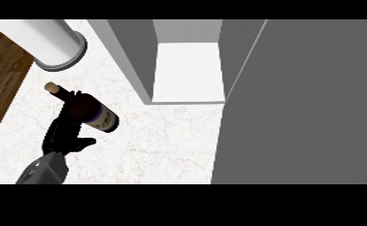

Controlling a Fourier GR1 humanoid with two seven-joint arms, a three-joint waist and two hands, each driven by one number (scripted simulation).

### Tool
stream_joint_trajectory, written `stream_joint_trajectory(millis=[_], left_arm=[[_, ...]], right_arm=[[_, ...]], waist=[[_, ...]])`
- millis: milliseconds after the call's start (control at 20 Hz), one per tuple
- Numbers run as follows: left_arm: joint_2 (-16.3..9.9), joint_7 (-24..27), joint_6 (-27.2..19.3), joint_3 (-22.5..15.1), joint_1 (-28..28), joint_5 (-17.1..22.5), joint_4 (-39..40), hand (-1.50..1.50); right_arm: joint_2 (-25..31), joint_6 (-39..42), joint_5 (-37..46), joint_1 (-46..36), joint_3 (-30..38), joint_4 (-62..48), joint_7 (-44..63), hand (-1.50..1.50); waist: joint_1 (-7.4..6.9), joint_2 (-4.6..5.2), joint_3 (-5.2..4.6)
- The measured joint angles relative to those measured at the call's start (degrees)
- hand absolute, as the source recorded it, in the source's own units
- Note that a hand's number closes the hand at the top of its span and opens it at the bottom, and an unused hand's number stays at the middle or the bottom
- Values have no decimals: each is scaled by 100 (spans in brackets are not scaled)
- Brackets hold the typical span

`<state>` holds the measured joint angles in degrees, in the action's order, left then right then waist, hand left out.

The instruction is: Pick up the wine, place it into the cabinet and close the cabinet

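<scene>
The left hand (66, 134) comes in from the lower left edge on its grey forearm, fingers curled round the body of the wine bottle (91, 111), which tilts with its cork pointing up and to the left. Beneath them lies the white marbled counter (165, 142). The cabinet (188, 70) stands open to the right, its grey door (301, 104) swung out, and a white cylinder (50, 43) stands at the upper left.
</scene>
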<state>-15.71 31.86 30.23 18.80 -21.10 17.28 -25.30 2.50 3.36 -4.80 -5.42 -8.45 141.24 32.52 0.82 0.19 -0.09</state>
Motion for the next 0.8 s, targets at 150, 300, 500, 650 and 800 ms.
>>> stream_joint_trajectory(millis=[150, 300, 500, 650, 800], left_arm=[[0, 98, 100, 58, -171, 16, 437, -150], [19, 94, 177, 67, -244, 44, 586, -150], [51, 238, 225, 58, -308, 5, 784, -150], [97, 303, 215, 45, -385, -13, 840, -150], [153, 380, 173, 47, -455, -24, 910, -150]], right_arm=[[12, -19, 15, -88, 4, -1, 92, -150], [8, -28, 56, -91, -62, 17, 158, -150], [55, 32, 25, -44, 54, 64, 181, -150], [34, 83, 37, -22, 56, 12, 99, -150], [-20, 37, 67, -9, -80, 34, 135, -150]], waist=[[9, 5, -3], [-2, 0, -2], [25, 6, -3], [20, 8, -2], [27, 8, -4]])
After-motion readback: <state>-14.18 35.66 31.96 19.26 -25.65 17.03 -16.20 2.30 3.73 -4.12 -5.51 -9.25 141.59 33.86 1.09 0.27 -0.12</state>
